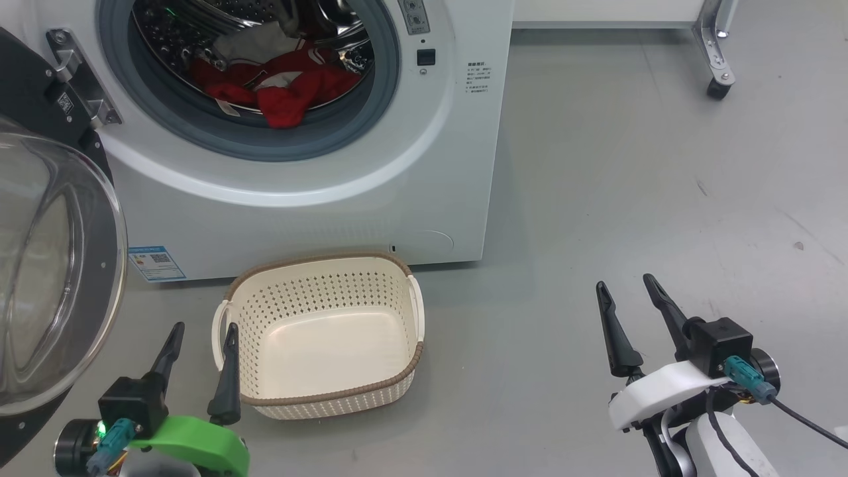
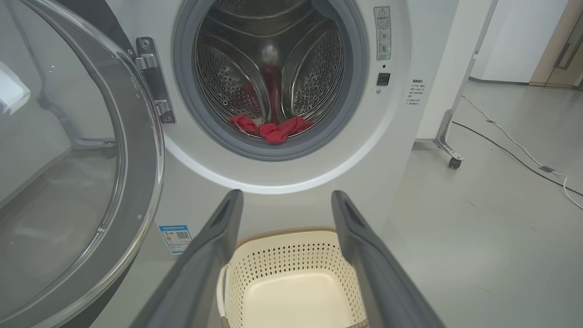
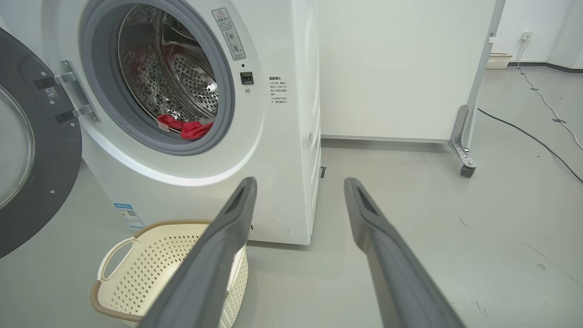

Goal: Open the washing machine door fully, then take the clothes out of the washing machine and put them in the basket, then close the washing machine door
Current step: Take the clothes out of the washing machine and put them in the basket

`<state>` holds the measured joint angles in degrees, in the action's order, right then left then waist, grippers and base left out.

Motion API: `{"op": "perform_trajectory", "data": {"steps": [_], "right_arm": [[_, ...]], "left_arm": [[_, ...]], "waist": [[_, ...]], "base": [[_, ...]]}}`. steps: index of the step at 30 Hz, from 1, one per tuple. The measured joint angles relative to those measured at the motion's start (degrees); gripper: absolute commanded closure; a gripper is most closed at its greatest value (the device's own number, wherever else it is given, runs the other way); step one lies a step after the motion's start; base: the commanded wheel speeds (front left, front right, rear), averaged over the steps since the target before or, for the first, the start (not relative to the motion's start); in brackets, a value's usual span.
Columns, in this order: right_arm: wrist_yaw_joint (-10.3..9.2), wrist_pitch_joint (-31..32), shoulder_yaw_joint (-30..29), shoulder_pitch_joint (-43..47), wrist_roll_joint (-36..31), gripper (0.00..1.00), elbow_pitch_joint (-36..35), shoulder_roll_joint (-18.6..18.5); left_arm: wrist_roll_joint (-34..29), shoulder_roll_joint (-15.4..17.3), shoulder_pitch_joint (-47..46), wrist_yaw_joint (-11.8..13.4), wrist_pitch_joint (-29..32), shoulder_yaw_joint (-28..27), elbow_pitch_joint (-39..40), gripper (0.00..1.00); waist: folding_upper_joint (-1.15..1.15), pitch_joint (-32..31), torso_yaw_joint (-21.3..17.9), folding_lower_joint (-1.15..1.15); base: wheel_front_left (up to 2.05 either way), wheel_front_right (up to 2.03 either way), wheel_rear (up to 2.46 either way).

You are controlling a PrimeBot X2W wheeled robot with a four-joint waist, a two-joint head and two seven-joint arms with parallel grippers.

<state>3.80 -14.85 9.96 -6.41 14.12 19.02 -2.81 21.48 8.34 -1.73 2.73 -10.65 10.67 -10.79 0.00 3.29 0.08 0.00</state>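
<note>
So the washing machine door (image 1: 46, 278) is swung wide open on the left of the head view, glass bowl bulging toward the camera, hanging off its metal hinge (image 1: 79, 79). The washing machine (image 1: 318, 218) is the white front-loader, and the clothes (image 1: 285, 86) are sitting in the bottom of the steel drum: a red bundle with some white and grey bits, one red fold flopped onto the grey gasket. Can't read any lettering from here. The basket (image 1: 318, 258) is on the grey floor (image 1: 629, 165) right in front of the machine, below the drum opening. Its back rim is either very close to the front panel or touching it, can't tell which. The left pincer (image 1: 205, 328) hovers well above and short of the basket, fingers spread apart and gripping nothing, with one finger overlapping the basket's edge in the head view. The right pincer (image 1: 625, 281) is well off to the right over the floor, also spread and holding nothing. A little blue label (image 1: 156, 263) sits low on the machine's front, and there's a caster wheel (image 1: 719, 88) at the back right.
</note>
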Motion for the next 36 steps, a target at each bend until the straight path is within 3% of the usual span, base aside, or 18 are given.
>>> {"op": "perform_trajectory", "data": {"steps": [20,36], "right_arm": [[-0.40,0.00,0.42,0.05,0.25,0.00,-0.51,0.01],[-0.40,0.00,0.59,0.05,0.24,0.00,-0.75,0.01]], "left_arm": [[-0.48,-0.01,0.72,0.09,0.66,0.58,1.38,0.00],[-0.51,-0.01,0.72,0.54,1.08,0.57,2.33,0.00]], "waist": [[0.00,-0.17,-0.35,0.00],[0.00,0.42,-0.90,0.00]], "base": [[0.07,-0.07,0.00],[0.64,-0.64,0.00]]}}
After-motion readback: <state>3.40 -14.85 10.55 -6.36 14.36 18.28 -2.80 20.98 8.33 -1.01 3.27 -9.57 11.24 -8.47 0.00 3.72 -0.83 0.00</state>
